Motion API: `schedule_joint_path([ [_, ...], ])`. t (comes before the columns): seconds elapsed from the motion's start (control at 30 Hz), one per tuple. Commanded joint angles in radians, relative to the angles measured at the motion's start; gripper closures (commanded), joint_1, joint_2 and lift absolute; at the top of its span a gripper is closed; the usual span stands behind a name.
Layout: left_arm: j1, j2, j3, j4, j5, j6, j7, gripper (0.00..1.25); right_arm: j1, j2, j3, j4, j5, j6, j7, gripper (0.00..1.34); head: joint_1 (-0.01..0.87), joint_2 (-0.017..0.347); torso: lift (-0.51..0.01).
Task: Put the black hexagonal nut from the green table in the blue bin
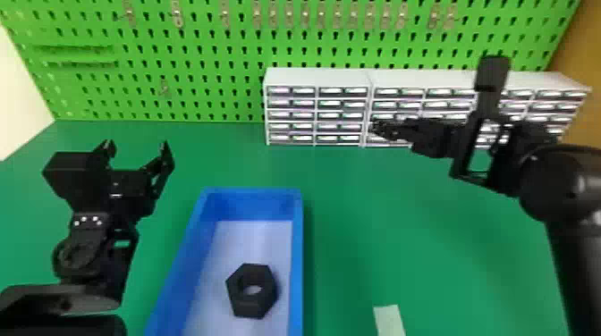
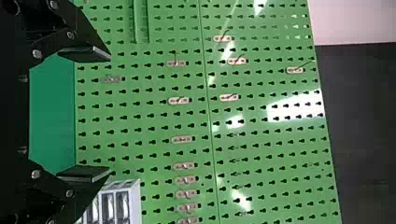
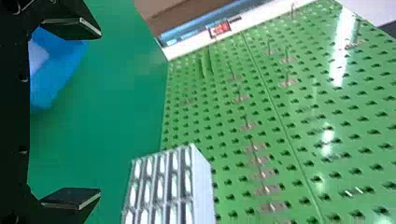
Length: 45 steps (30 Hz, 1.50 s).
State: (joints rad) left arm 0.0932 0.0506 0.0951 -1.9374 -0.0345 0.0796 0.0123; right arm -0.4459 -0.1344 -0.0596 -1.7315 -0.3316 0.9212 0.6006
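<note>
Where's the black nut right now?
Head view, left of centre near the bottom: the black nut lies inside the blue bin, closer to its right wall than its left.

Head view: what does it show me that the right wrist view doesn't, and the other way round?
What the head view adds: the black nut lying in the bin, the left gripper with its fingers apart, and a pale strip on the table.

What the right wrist view adds: a red label beyond the edge of the pegboard.

What both share: the table, part of the bin, the pegboard, the drawers and the right gripper, open.
</note>
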Motion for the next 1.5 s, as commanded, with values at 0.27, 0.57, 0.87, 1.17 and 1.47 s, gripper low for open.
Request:
schedule_joint_path([
  [0.27, -0.004, -0.002, -0.012, 0.003, 0.005, 0.022, 0.005, 0.40, 0.070, -0.004, -0.141, -0.060, 0.025, -0.117, -0.068, 0.11, 0.657, 0.057, -0.095],
  [0.57, -0.003, -0.002, -0.021, 0.003, 0.010, 0.025, 0.015, 0.40, 0.144, -0.001, -0.220, -0.103, -0.007, -0.170, -0.147, 0.11, 0.657, 0.057, -0.095],
  [0.87, -0.004, -0.002, -0.028, 0.008, 0.016, 0.025, 0.025, 0.40, 0.227, 0.015, -0.278, -0.128, -0.040, -0.254, -0.240, 0.11, 0.657, 0.057, -0.095],
  [1.17, -0.004, -0.002, -0.032, 0.008, 0.019, 0.025, 0.025, 0.40, 0.294, 0.035, -0.266, -0.131, -0.035, -0.332, -0.286, 0.11, 0.657, 0.057, -0.095],
  [1.47, 0.007, -0.002, -0.034, 0.008, 0.022, 0.025, 0.025, 0.40, 0.366, 0.061, -0.252, -0.137, 0.020, -0.432, -0.323, 0.11, 0.657, 0.057, -0.095],
])
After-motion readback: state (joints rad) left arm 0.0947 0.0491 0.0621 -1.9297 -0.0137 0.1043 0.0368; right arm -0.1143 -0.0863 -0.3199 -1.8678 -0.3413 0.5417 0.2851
